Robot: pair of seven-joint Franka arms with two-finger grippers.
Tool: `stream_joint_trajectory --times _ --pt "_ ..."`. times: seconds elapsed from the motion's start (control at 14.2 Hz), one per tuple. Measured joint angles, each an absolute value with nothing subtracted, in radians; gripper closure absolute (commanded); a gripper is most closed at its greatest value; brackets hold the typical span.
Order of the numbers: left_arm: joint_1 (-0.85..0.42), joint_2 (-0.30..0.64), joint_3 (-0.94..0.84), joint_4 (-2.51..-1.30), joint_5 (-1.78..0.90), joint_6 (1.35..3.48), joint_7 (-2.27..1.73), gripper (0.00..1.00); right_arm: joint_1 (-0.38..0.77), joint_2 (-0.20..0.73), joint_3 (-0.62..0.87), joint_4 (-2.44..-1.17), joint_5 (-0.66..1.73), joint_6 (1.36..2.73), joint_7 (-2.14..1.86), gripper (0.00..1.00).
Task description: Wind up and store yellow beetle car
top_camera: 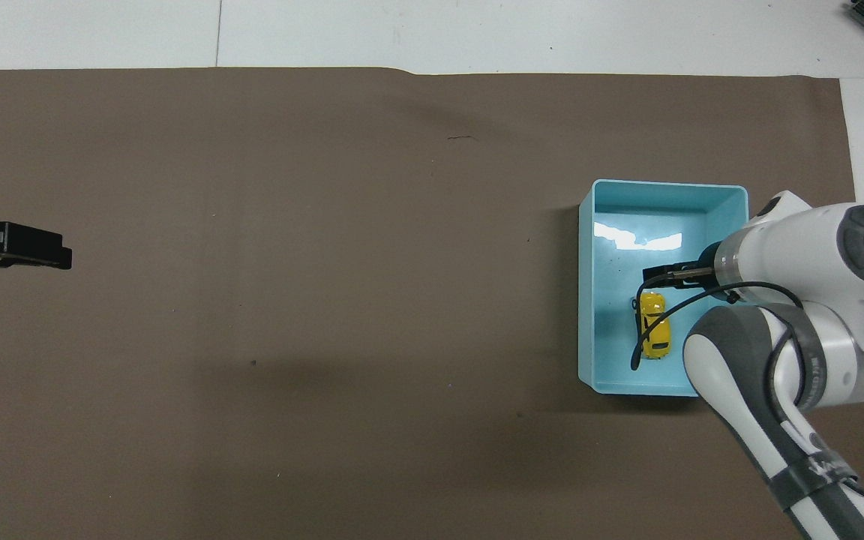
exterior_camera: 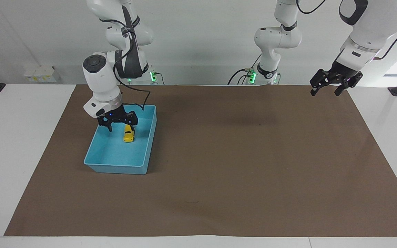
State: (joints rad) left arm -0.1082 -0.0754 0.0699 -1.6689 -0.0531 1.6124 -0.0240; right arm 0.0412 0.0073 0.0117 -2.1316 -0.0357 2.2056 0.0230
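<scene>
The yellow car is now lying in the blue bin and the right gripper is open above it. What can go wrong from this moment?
1. The right gripper hangs open low over the blue bin, close to the yellow beetle car; a sideways move might clip the car or the bin wall.
2. If the car is wound, it may roll and hit the wall.
3. The black cable hangs over the bin and might snag on it.

The left gripper waits open, away from the bin.

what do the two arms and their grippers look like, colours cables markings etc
Both arms are glossy white with dark grey joint bands and round dark grey joint caps. The right arm has a thin black cable looping down to its wrist and grey lettering on a dark band. The right gripper is black with small blue lights on its body. The left gripper is black too, on a white wrist with a black cable.
</scene>
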Motion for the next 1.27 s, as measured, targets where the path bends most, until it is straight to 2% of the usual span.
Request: stream_joint_trajectory --times 0.56,1.27 --pt "-0.108 -0.075 0.070 -1.669 -0.053 1.612 -0.024 0.00 0.031 0.009 0.010 -2.109 -0.036 2.199 0.006 0.00" --pt "-0.108 -0.075 0.070 -1.669 -0.053 1.612 -0.024 0.00 -0.008 0.008 0.009 -1.953 -0.046 2.061 0.006 0.00"
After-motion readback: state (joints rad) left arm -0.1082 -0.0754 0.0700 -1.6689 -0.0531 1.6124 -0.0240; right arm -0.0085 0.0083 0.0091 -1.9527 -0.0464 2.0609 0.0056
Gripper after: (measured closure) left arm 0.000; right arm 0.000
